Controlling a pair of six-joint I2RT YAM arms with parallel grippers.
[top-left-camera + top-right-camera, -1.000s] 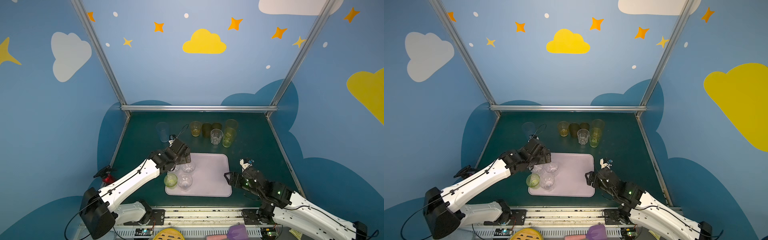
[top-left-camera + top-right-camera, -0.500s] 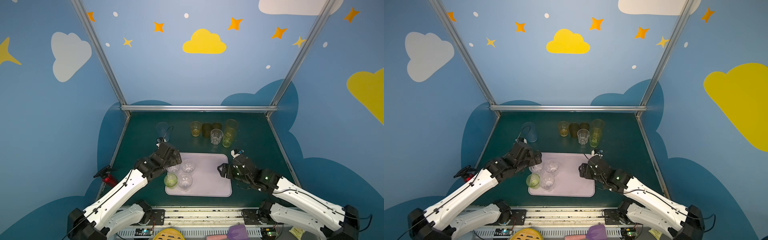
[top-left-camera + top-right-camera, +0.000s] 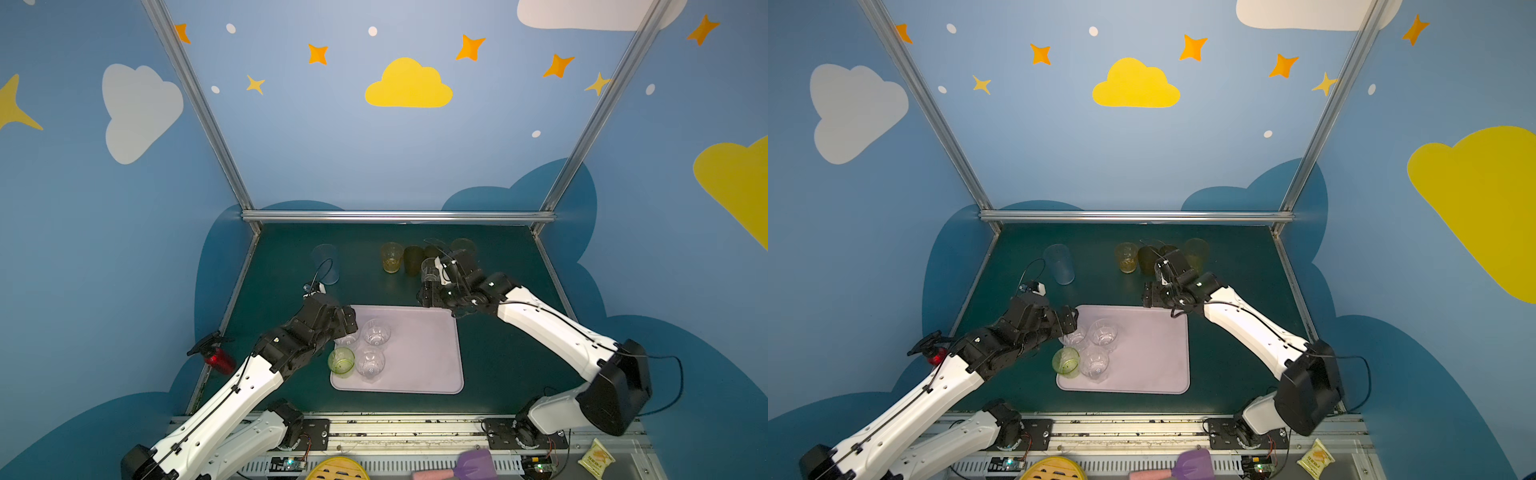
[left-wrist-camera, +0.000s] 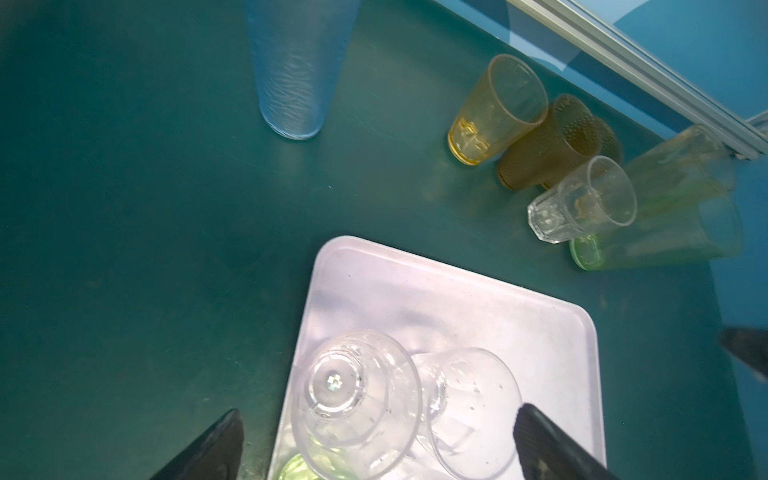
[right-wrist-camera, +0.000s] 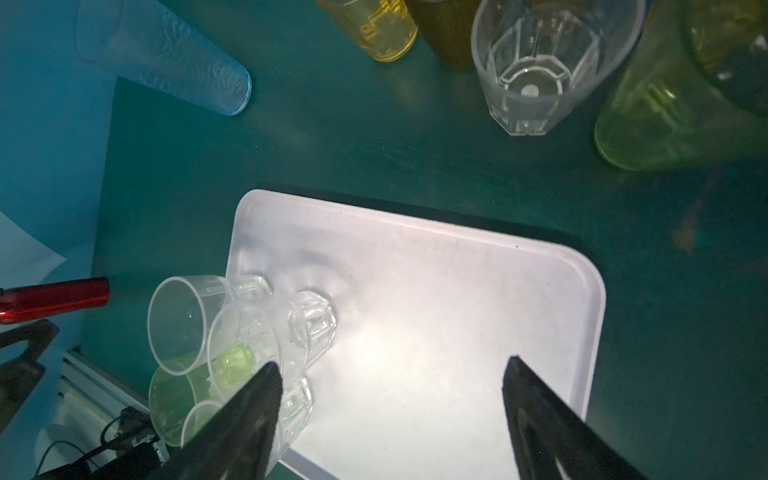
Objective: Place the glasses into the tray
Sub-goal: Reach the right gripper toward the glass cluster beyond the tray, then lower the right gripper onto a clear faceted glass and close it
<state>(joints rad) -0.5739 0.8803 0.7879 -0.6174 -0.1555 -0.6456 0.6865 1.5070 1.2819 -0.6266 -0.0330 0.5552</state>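
Both top views are lit brightly and evenly from above. The posts point(image 3: 197, 104) are splayed toward the upper corners by the wide lens. In the right wrist view the table point(image 5: 374, 145) is left dim, the tray point(image 5: 436, 311) is blown out to white, and a dark shadow is cast along its rim. In the left wrist view the green glass point(image 4: 665, 232) is blurred.

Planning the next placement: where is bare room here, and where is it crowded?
Bare: the right half of the pale lilac rectangular tray, between the short clear faceted glasses and its right rim. The dark green tabletop between the tall pale blue tumbler and the short yellow glass. Crowded: the tray's left side and the rear cluster of glasses.
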